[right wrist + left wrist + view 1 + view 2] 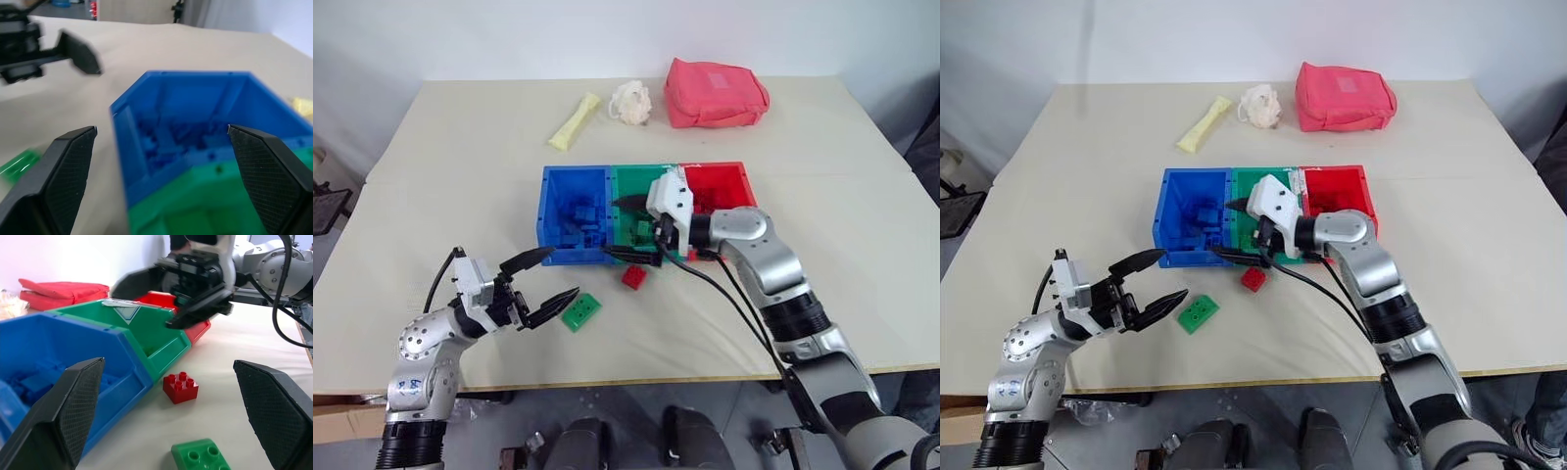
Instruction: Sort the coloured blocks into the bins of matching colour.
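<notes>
While your right gripper [628, 228] hangs spread and empty over the green bin [628, 181], your left gripper [548, 277], also released, has the green block [579, 312] just beside its fingertips.

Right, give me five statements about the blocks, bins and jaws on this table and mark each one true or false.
1. A red block lies on the table just in front of the bins. True.
2. The green block sits inside the green bin. False: it lies on the table, near the left gripper.
3. The blue bin already holds blue blocks. True.
4. The right gripper is clamped on a block. False: its jaws stand open and empty, over the green bin.
5. The left gripper's jaws are shut. False: they stand wide open with nothing between them.
</notes>
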Controlling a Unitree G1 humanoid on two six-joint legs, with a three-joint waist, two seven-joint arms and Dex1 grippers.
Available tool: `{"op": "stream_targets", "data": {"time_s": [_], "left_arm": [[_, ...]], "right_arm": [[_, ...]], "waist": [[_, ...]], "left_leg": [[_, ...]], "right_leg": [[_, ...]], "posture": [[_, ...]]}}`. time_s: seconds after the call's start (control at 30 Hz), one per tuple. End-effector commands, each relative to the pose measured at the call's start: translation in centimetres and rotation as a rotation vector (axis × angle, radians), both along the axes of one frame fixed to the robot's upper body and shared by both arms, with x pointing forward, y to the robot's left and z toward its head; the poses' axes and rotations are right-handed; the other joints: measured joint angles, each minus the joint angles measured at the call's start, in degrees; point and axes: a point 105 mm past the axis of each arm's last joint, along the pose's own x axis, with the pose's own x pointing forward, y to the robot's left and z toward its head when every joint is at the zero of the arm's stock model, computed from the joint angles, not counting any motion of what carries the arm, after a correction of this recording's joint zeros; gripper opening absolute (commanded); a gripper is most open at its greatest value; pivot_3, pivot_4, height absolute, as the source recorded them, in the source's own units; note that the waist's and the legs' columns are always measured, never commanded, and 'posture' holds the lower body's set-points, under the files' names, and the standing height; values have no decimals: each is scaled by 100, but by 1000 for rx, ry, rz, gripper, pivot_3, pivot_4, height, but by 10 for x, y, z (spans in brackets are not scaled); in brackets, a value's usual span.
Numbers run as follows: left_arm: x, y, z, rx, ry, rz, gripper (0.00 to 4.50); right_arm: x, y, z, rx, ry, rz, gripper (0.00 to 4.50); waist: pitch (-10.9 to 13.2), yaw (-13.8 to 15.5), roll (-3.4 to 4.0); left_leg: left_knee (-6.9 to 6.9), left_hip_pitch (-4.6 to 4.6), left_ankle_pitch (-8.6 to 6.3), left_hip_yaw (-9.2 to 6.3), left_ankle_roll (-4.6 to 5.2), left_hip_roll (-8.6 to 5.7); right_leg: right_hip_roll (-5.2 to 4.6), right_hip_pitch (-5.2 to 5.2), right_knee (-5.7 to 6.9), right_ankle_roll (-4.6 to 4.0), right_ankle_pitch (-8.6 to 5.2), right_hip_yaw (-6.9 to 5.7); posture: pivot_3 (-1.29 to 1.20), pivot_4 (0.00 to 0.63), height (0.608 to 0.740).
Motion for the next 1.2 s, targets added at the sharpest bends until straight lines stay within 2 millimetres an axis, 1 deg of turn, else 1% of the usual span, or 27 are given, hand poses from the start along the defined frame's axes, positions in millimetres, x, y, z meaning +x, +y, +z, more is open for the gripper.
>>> {"op": "stream_targets", "data": {"time_s": [0.03,0.17,0.27,0.43,0.53,0.67,0.7,0.8,0.97,1.07,1.2], "left_arm": [[3,6,7,-1,-53,46,4500],[2,4,6,10,-53,59,4500],[-8,1,-8,101,-11,5,4500],[-23,0,-19,195,47,-54,4500],[-30,3,-29,270,112,-68,4500],[-33,11,-36,341,173,-42,4500],[-34,14,-38,373,195,-40,4500],[-36,17,-36,405,207,-39,4500],[-41,16,-31,416,217,-37,4500],[-45,11,-28,416,215,-44,4500],[-40,-4,-17,405,171,-52,4500]], "right_arm": [[-14,-18,9,2,-29,41,4481],[-24,-44,-4,-54,13,44,4481],[-33,-67,-16,-126,49,43,4481],[-43,-104,-33,-214,115,6,4481],[-48,-119,-41,-245,136,-1,4481],[-53,-127,-41,-226,155,-5,4481],[-54,-132,-42,-218,166,-13,4481],[-59,-141,-47,-212,190,-17,4481],[-60,-140,-47,-188,198,-8,4481],[-60,-138,-44,-152,203,8,4481],[-60,-139,-37,-116,183,16,4481]], "waist": [[0,3,0],[0,26,-1],[0,28,-1],[1,81,-2],[2,122,-1],[2,140,0],[2,141,0],[3,169,1],[4,153,2],[4,151,2],[4,178,2]], "left_leg": [[0,0,0,1,0,0],[0,0,0,3,1,-2],[0,0,-1,6,1,0],[-1,-1,-1,15,1,5],[-1,-1,-4,16,-3,14],[-1,-1,-4,16,-4,19],[-1,-1,-4,17,-4,19],[-1,-2,-5,13,-5,18],[-1,-3,-6,12,-3,17],[-2,-3,-6,12,-5,19],[-1,-3,-6,11,-4,17]], "right_leg": [[-1,0,0,0,0,0],[-3,4,-8,0,0,0],[-3,7,-19,0,0,0],[-9,11,-37,0,0,5],[-16,18,-58,0,0,13],[-18,19,-63,0,0,14],[-19,19,-63,0,0,13],[-25,21,-65,0,0,17],[-35,23,-69,0,0,23],[-34,22,-69,-1,0,22],[-36,24,-69,-1,0,22]], "posture": [[0,150,740],[0,150,740],[0,150,740],[0,150,740],[0,150,740],[0,150,740],[0,150,740],[0,150,740],[0,150,740],[0,150,740],[0,150,740]]}}
